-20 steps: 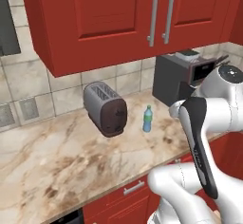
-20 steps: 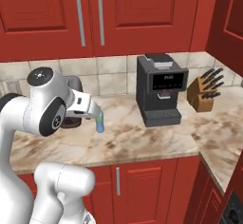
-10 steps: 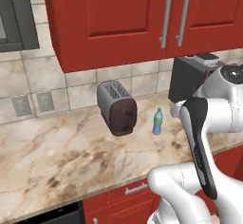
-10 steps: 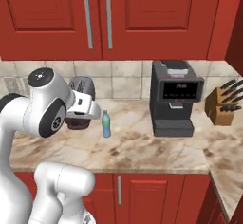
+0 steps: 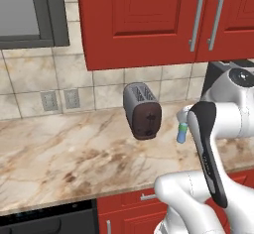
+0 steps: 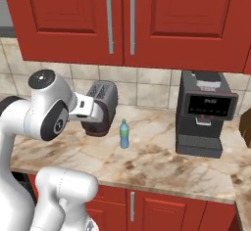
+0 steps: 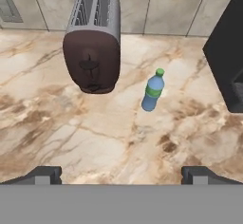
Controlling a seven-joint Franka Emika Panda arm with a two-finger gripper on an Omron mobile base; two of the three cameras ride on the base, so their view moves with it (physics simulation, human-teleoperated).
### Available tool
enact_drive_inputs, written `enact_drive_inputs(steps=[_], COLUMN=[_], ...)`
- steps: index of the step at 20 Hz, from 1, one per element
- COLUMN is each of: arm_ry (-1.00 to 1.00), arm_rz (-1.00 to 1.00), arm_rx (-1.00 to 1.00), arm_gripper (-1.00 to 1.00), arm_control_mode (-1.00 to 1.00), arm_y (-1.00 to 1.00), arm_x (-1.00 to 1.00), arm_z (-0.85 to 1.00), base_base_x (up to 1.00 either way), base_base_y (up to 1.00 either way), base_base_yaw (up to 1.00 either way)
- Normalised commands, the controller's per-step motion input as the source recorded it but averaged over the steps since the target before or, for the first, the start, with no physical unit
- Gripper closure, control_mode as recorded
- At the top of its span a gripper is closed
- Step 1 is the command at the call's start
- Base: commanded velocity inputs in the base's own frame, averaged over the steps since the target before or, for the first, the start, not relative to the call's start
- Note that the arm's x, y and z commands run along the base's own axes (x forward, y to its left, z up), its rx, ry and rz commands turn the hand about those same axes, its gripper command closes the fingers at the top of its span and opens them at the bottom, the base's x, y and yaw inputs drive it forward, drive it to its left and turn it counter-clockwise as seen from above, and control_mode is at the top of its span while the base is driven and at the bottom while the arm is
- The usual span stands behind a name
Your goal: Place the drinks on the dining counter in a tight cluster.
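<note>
1. blue plastic, green cap: the small water bottle stands upright on the marble worktop under the red cabinets; it sits between the toaster and the black coffee machine, nearer the toaster but touching neither; this is not the dining counter, so i'd say the bottle has yet to be fetched.

2. the gripper hangs above the worktop, well short of the bottle; its two fingertips stand spread as wide as they go, with nothing between them.

3. how it should handle, by my guess: a bottle that small looks light and easy to lift; the plastic wall is likely smooth and a bit yielding, so a hard squeeze could dent it and a loose one could let it slip; being narrow and tall for its base, it would tip at a sideways knock.

4. where to take it: i'd close on the blue body just under the green band, across its width, coming in level; the cap and neck look too thin for a sure hold; the side away from the toaster leaves more room for a finger.
</note>
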Motion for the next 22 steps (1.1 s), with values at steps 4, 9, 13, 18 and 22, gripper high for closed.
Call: enact_drive_inputs(steps=[4, 9, 13, 18, 22], arm_ry=[0.00, 0.00, 0.09, 0.19, 0.13], arm_rz=[0.00, 0.00, 0.04, 0.06, 0.02], arm_rx=[0.00, 0.00, 0.02, 0.07, -0.01], arm_gripper=[-1.00, -1.00, -1.00, -1.00, -1.00], arm_control_mode=[1.00, 1.00, -1.00, -1.00, -1.00], arm_y=[0.00, 0.00, -0.24, -0.45, -0.14], arm_x=[0.00, 0.00, 0.16, 0.21, 0.43], arm_z=[0.00, 0.00, 0.00, -0.04, -0.27], base_base_x=[0.00, 0.20, 0.14, 0.00, 0.00], base_base_y=[0.00, -0.02, -0.10, 0.00, 0.00], base_base_yaw=[0.00, 0.03, 0.03, 0.00, 0.00])
